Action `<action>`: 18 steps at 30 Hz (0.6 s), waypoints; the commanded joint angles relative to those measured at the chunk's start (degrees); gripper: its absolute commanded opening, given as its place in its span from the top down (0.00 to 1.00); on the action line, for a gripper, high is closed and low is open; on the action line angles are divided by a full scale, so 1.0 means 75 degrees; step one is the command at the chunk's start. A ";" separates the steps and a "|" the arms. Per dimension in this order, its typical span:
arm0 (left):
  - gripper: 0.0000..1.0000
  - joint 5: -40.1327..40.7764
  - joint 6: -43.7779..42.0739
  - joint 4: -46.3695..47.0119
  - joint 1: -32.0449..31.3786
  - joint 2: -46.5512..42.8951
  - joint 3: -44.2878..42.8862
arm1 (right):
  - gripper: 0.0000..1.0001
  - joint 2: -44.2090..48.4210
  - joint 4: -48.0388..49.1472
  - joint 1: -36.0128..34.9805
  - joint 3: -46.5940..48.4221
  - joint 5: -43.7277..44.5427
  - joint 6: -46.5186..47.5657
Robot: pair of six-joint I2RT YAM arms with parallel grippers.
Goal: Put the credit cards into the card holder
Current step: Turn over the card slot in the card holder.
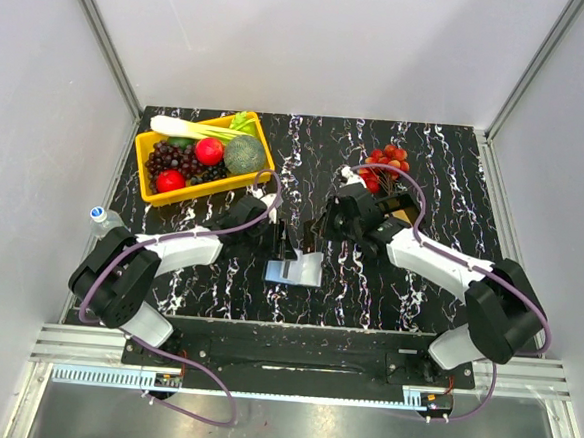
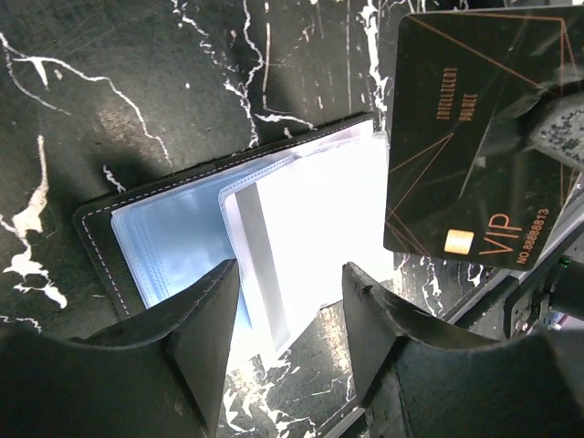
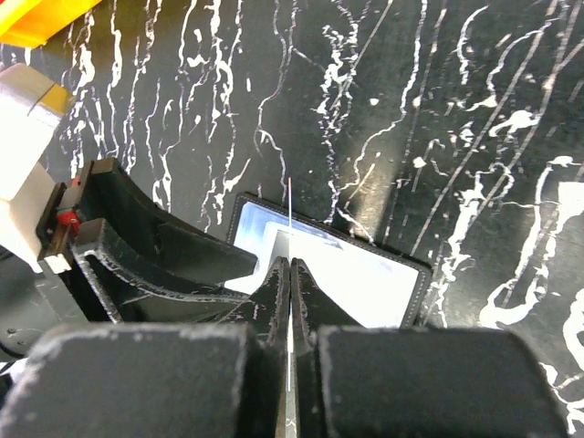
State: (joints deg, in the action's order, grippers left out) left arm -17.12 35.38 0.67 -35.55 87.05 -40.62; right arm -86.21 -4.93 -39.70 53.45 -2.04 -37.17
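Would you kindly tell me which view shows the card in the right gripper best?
The left wrist view: the card faces the camera, its VIP print and gold lines legible. The right wrist view shows it edge-on, a thin line in the shut right gripper. In the top view it is too small to make out.

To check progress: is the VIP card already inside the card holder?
No, the VIP card is outside the open card holder, pinched in the right gripper.
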 commanded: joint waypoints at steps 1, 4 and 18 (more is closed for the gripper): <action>0.48 -0.0493 0.0006 0.0485 -0.0041 -0.0017 -0.0384 | 0.98 0.0281 -0.0479 -0.0062 0.0010 0.0928 0.0163; 0.48 -0.0681 0.0064 0.0625 -0.0076 0.0042 -0.0396 | 0.98 0.0292 -0.0550 -0.0062 -0.0095 0.0941 0.0163; 0.49 -0.0728 0.0182 0.0696 -0.0205 0.0078 -0.0443 | 1.00 -0.0070 -0.0469 -0.0050 -0.0447 -0.0242 -0.0364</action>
State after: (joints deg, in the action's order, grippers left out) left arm -21.30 36.14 3.18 -36.71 87.61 -41.56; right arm -85.32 -10.94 -39.70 50.59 0.80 -37.47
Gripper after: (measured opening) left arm 0.513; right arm 0.010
